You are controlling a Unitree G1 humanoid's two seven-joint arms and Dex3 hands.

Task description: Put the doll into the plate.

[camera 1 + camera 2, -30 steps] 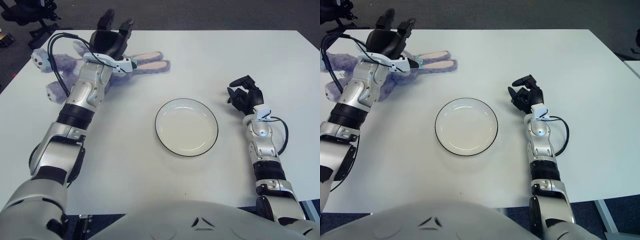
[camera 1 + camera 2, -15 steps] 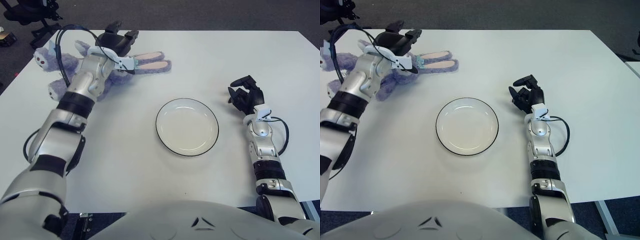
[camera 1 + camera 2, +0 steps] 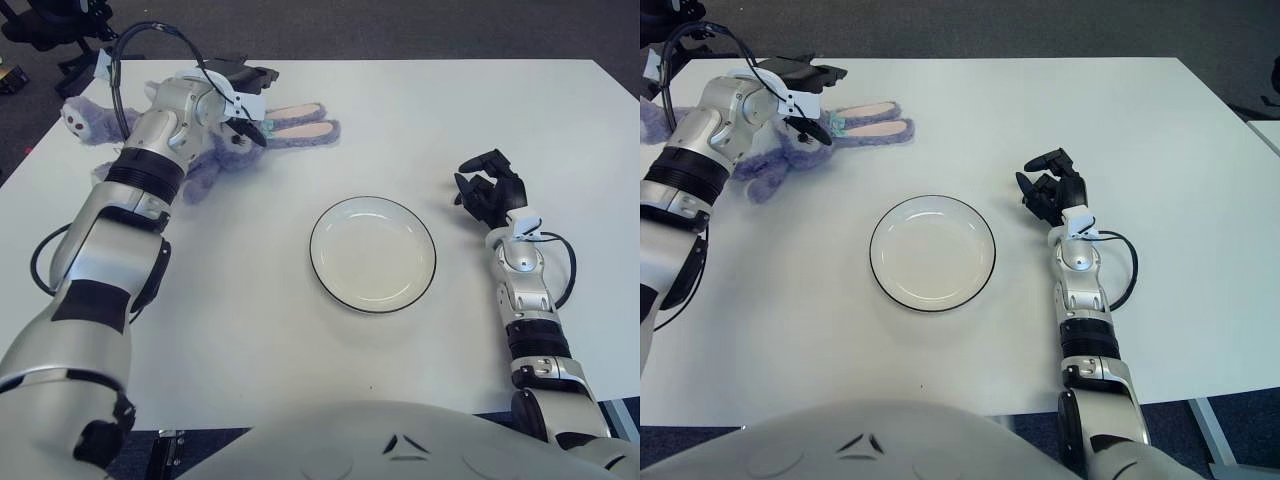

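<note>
The doll (image 3: 203, 168) is a purple plush rabbit with long pink-lined ears (image 3: 303, 120). It lies at the table's far left, ears pointing right. My left hand (image 3: 246, 100) is over its head where the ears start. The dark fingers (image 3: 243, 72) reach over the far side and the thumb shows on the near side, not closed on the plush. The white plate (image 3: 372, 254) with a dark rim sits mid-table, nothing in it. My right hand (image 3: 489, 191) shows right of the plate, fingers curled, holding nothing.
The white table (image 3: 250, 330) ends close behind the doll and at the left, with dark floor beyond. An office chair base (image 3: 60, 25) stands off the far left corner. A black cable (image 3: 150, 32) loops above my left forearm.
My left hand has turned to point right and come lower, still above the doll's head, and the forearm has swung left. The doll, plate and right hand have stayed where they were.
</note>
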